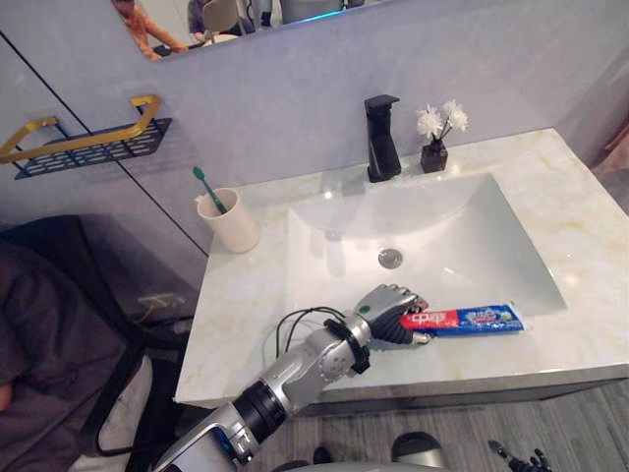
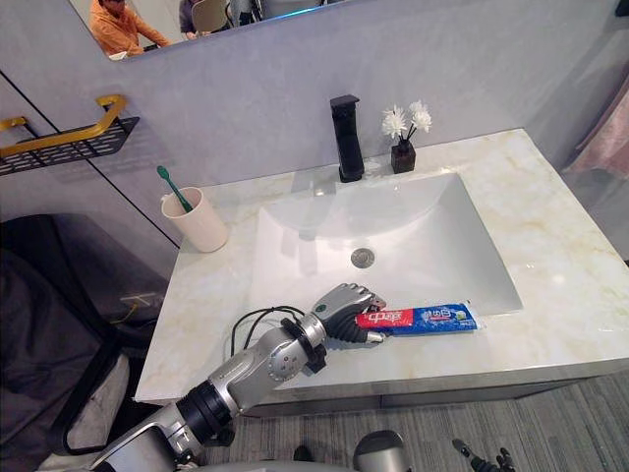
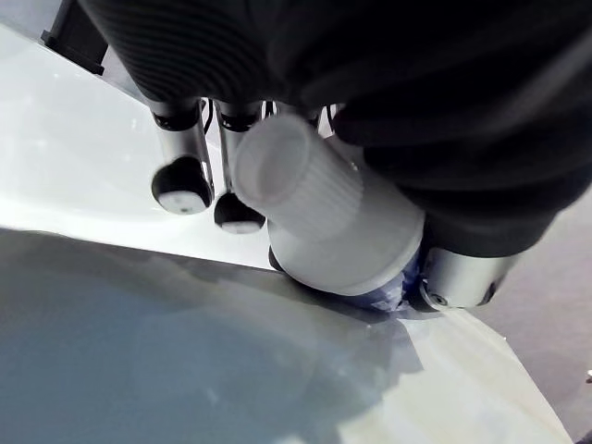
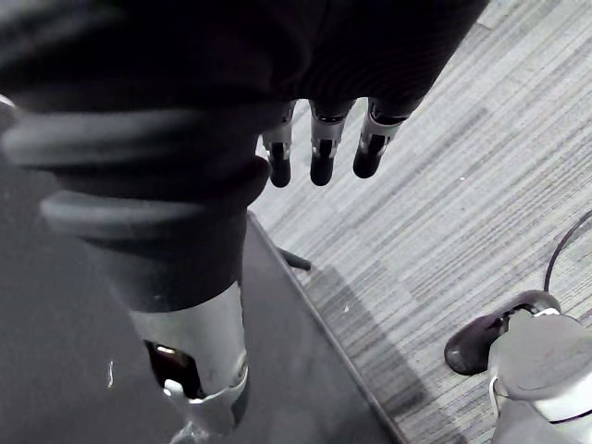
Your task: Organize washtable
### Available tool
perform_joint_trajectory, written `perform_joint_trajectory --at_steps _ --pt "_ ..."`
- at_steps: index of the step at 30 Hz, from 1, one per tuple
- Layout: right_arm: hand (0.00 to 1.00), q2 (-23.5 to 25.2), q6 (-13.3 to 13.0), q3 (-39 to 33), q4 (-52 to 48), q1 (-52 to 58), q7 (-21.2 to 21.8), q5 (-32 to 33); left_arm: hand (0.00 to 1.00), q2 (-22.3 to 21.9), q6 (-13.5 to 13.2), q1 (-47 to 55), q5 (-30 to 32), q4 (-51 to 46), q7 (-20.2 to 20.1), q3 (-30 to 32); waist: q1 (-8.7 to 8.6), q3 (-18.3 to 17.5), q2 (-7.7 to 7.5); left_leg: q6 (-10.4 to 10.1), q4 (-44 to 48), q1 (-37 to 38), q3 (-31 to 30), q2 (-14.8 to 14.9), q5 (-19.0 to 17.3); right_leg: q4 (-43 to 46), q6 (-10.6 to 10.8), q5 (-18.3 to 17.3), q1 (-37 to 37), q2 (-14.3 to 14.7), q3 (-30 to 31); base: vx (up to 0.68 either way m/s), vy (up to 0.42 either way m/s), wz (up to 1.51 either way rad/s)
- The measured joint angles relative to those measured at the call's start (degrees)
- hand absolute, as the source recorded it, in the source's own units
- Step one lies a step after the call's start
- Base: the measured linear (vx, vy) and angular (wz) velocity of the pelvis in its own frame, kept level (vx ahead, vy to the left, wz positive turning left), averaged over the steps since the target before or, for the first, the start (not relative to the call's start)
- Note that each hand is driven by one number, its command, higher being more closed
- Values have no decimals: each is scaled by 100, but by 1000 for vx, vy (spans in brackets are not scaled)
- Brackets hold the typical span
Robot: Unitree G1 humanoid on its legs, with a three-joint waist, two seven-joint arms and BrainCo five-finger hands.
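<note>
A red and blue toothpaste tube (image 1: 472,319) lies along the counter at the front rim of the sink (image 1: 511,246). My left hand (image 1: 388,313) is shut on its cap end, fingers curled round it. The tube's white ribbed cap (image 3: 314,203) pokes out between my fingers (image 3: 182,180) in the left wrist view. I cannot tell whether the tube rests on the marble or hangs just above it. A cream cup (image 1: 231,221) holding a green toothbrush (image 1: 208,189) stands at the counter's back left. My right hand (image 4: 319,153) hangs low over the floor, fingers relaxed and holding nothing.
A black faucet (image 1: 380,138) and a small dark vase of white flowers (image 1: 434,147) stand behind the basin. A black and gold wall rack (image 1: 88,147) hangs at the left. Dark cloth on a chair (image 1: 49,324) sits left of the counter.
</note>
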Motion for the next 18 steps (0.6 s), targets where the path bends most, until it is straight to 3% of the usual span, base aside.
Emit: perform_joint_trajectory --at_steps 5,9,14,18 --pt "0 51 -3 -387 -38 -97 -158 205 100 1 14 5 -118 -68 -52 125 1 0 7 34 -6 -41 -5 10 23 -116 -91 80 9 41 15 3 -7 -2" --pt "0 250 18 -1114 -676 -44 -444 316 100 19 245 222 -224 -186 -41 644 -28 1 8 45 -6 -39 50 37 30 -136 -112 6 -11 51 65 2 -19 -10" --pt "0 318 43 -1977 -3069 177 -1006 328 100 172 425 1176 -337 -875 69 1806 -93 22 -35 51 -1 -5 284 71 31 29 -86 -28 -124 81 252 38 -24 -20" --pt "0 296 13 -2088 -4826 101 -1233 284 100 165 529 1714 -529 -1759 138 2614 33 16 -143 69 1 31 531 166 10 189 -105 -41 -216 167 384 43 -39 -25"
